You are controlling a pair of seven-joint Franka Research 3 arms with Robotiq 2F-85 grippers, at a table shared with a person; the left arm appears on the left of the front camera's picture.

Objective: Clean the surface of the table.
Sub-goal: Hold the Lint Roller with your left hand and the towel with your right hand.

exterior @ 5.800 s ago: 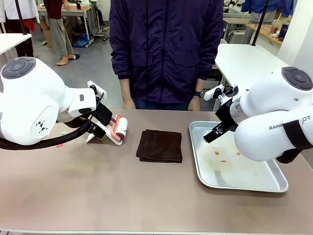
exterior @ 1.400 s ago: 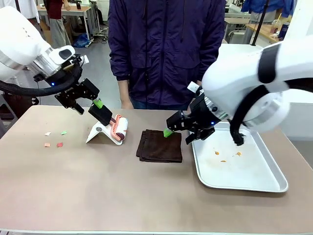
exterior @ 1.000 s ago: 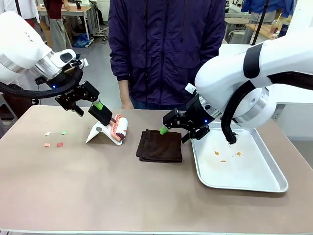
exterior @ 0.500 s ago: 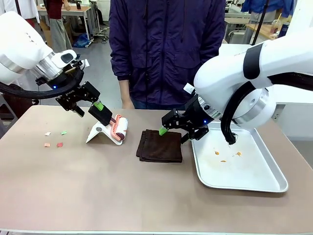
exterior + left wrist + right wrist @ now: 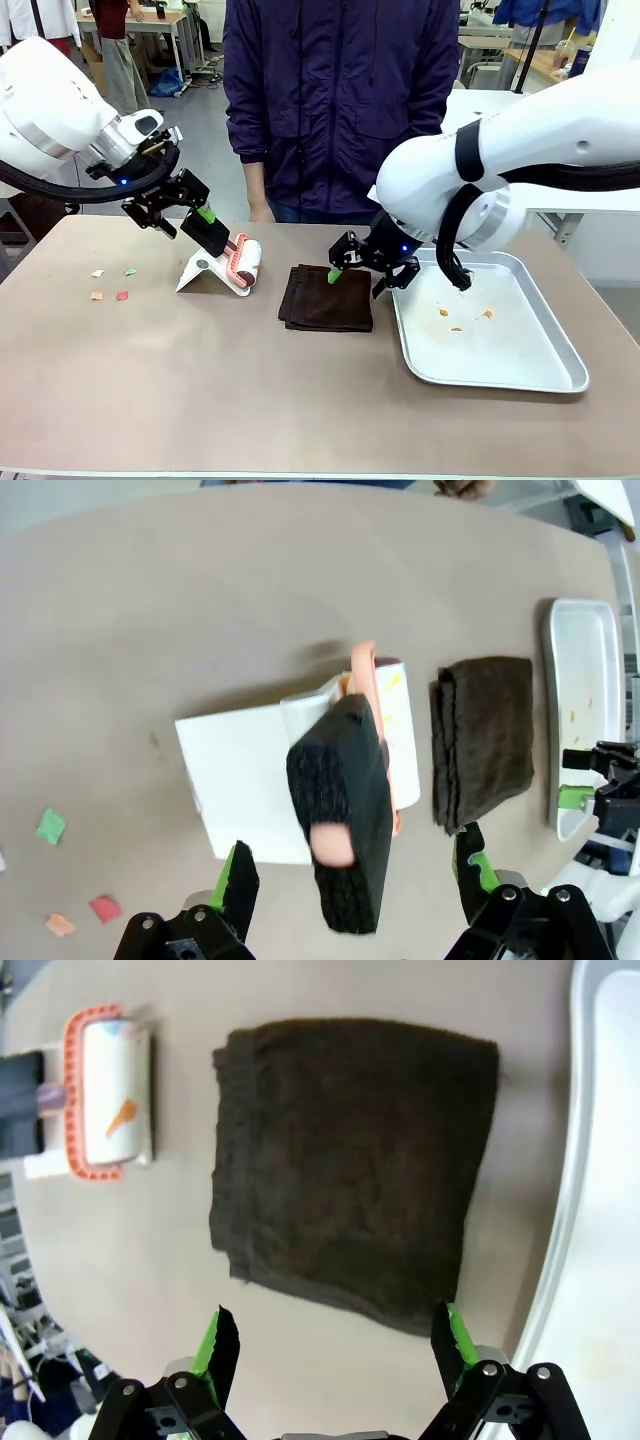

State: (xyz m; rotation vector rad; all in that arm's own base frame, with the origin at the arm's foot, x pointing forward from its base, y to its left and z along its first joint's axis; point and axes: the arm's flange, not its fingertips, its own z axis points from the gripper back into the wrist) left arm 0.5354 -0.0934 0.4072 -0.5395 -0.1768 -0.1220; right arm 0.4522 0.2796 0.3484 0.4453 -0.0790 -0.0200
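Left hand: was released, jaws wide on both sides of the lint roller handle.
Right hand: was released, hovered over the brown cloth.
Worktop: lay under everything; looked stiff and matte, not for gripping.
Hold: probably the roller handle, or the soft cloth's edge.
Scraps: lay at 9 o'clock of the roller, seemed light.

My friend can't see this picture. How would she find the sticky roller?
Start at the big brown table and find the dark folded cloth near its middle. Just to the robot's left of it, the roller leans on a white stand. Nothing else has a white roll in an orange frame with a black handle.
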